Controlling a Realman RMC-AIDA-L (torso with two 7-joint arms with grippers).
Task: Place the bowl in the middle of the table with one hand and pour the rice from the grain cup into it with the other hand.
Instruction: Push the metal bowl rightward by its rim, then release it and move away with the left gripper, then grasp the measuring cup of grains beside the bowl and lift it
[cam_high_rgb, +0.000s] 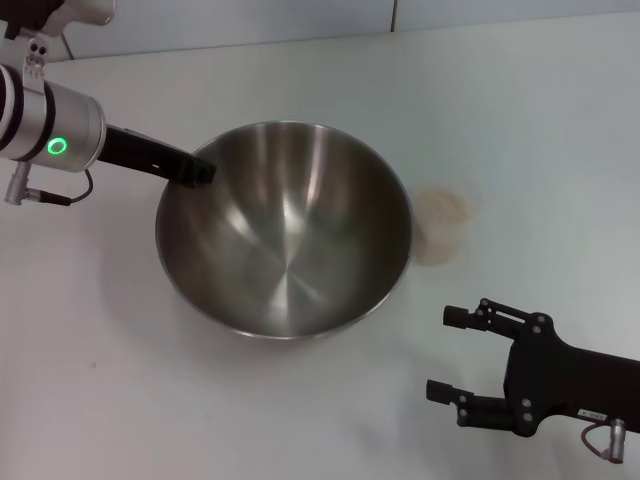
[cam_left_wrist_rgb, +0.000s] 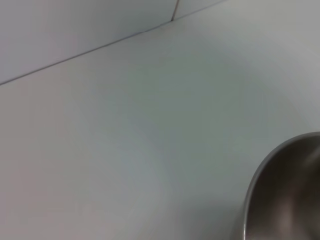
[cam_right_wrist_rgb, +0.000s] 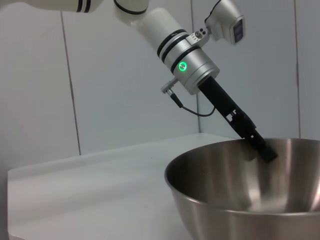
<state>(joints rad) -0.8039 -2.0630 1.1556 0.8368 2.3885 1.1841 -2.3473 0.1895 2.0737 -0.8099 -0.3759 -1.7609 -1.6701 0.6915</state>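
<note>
Bowl (cam_high_rgb: 285, 230) sits on the table (cam_high_rgb: 520, 110), about mid-table, w/ the left gripper (cam_high_rgb: 195, 168) at its rim on the robot's left; fingertips (cam_right_wrist_rgb: 263, 148) reach over the rim into the bowl, apparently clamped on the rim. Cup (cam_high_rgb: 441, 226) w/ rice (cam_high_rgb: 443, 205) stands upright just beyond the bowl's far side from that gripper, nearly touching the bowl wall. Right gripper (cam_high_rgb: 452, 353) hovers low, jaws spread wide and holding nothing; cup is ahead of it, well apart.

One bowl (cam_high_rgb: 285, 230), one grain cup (cam_high_rgb: 441, 226), two pincers: left pincer (cam_high_rgb: 192, 168), right pincer (cam_high_rgb: 462, 354).
</note>
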